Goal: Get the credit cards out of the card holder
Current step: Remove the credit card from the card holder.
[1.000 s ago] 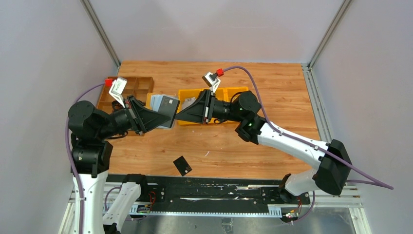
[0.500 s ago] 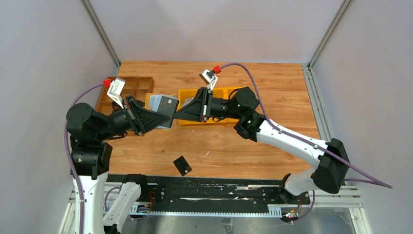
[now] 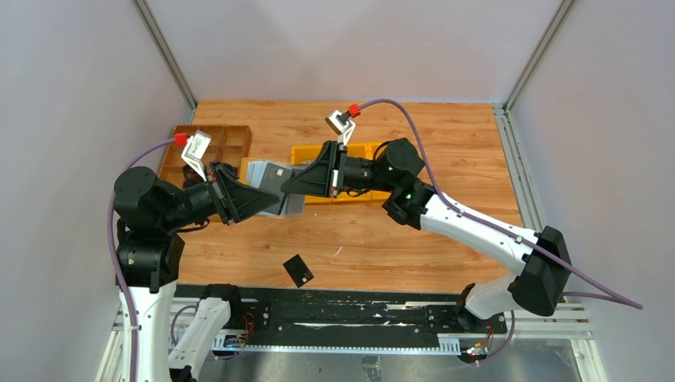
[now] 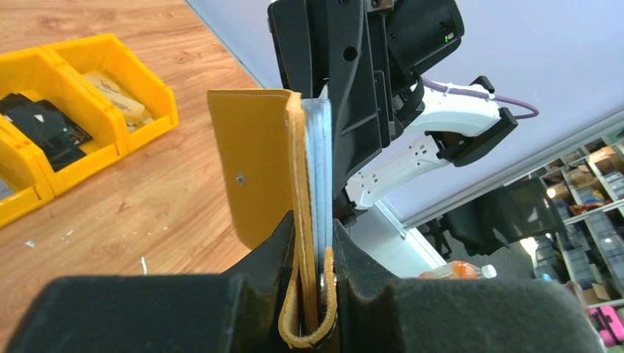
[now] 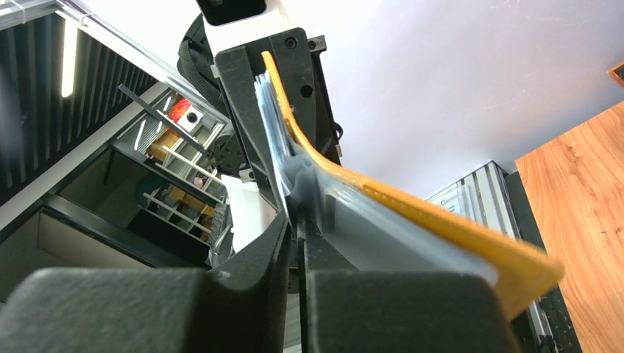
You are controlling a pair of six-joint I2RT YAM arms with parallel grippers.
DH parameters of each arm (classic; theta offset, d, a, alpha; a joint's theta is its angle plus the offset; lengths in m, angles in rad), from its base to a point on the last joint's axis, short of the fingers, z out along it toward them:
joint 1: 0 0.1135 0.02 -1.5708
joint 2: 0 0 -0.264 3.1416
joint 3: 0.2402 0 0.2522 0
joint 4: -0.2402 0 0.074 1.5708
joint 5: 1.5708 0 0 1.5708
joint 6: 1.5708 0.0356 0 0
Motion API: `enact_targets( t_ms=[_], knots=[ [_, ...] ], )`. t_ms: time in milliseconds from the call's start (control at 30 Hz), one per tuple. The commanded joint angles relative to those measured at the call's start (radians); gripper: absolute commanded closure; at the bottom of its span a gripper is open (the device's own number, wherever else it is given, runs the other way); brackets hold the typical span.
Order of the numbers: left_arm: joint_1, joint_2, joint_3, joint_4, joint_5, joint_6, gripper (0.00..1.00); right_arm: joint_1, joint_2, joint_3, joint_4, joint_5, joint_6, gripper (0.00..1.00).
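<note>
Since a second ago the right hand has barely moved, staying at the card holder. Its jaws have drawn in from clearly parted to nearly together. The left hand has shifted a little toward the near edge, carrying the holder with it. The black card lies on the tabletop where it lay before, near the front edge and well apart from both arms. From above, much of the holder shows between the two hands, with pale blue layers, grey cards and a yellow edge in sight. The number of credit cards inside cannot be counted, as the left wrist view shows them only edge-on as pale layers against the mustard cover. In the right wrist view they are blurred, and whether the fingers pinch one card or several cannot be told. The left hand clamps the folded bottom edge of the holder, holding it upright above the tabletop. The right hand is closed narrowly on the free edge of the grey cards, which stand beside the yellow flap.
</note>
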Motion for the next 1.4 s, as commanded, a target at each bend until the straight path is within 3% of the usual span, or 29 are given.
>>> enact_targets(
  t_ms=[0,100,200,400,567,633,733,933,1367],
  knots=[
    [-0.005,-0.004,0.011,0.003,0.062,-0.023,0.74,0.006,-0.008,0.016,0.055,0.008,0.001,0.95],
    [-0.005,-0.006,0.012,0.065,0.083,-0.087,0.64,0.006,-0.018,-0.001,0.053,0.008,0.003,0.98],
    [-0.006,0.000,0.027,0.087,0.082,-0.097,0.63,0.006,-0.024,-0.014,0.048,0.007,0.006,0.99],
    [0.007,0.015,0.060,0.066,0.050,-0.067,0.77,0.003,-0.045,-0.049,0.053,0.000,0.019,0.98],
    [0.018,0.022,0.048,0.038,0.050,-0.063,0.86,0.003,-0.054,-0.057,0.076,-0.012,0.033,0.78],
    [0.018,0.019,0.037,0.058,0.054,-0.088,0.86,0.003,-0.059,-0.063,0.096,-0.006,0.038,0.76],
    [0.018,0.017,0.025,0.087,0.068,-0.124,0.86,0.003,-0.060,-0.059,0.097,-0.003,0.037,0.79],
    [0.018,0.009,0.009,0.087,0.102,-0.127,0.82,0.003,-0.060,-0.066,0.129,0.003,0.040,1.00],
    [0.021,0.020,0.034,0.113,0.075,-0.114,0.67,-0.012,-0.091,-0.095,0.115,-0.029,0.050,1.00]
  ],
)
